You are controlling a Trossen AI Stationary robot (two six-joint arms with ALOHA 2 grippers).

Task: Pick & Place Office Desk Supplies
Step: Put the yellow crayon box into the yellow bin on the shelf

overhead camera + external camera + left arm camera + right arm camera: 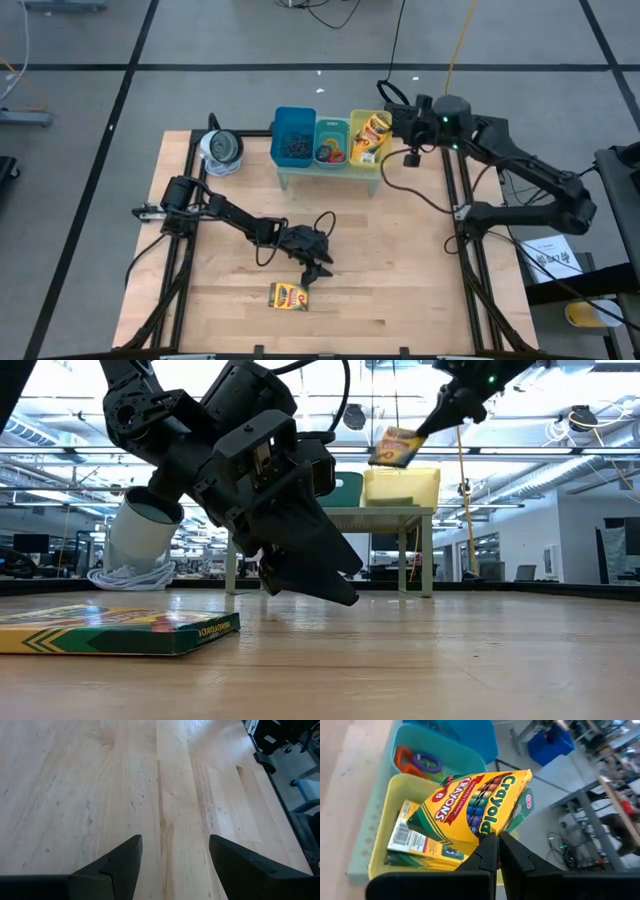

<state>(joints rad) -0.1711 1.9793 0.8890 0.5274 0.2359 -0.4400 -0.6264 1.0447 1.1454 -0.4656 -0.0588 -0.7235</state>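
Holding a crayon box (pixel 475 810) clamped by one corner over the yellow bin (pixel 380 845), upper centre, our right gripper (pixel 496 851) risks it pivoting out. Our left gripper (pixel 312 262), jaws apart and empty, could nudge the last box (pixel 288 296).

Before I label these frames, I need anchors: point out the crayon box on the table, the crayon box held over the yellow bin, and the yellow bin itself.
crayon box on the table (pixel 288 296), high view, middle of its top face.
held crayon box (pixel 475 810), right wrist view, its printed front.
yellow bin (pixel 382 837), right wrist view, its near wall.
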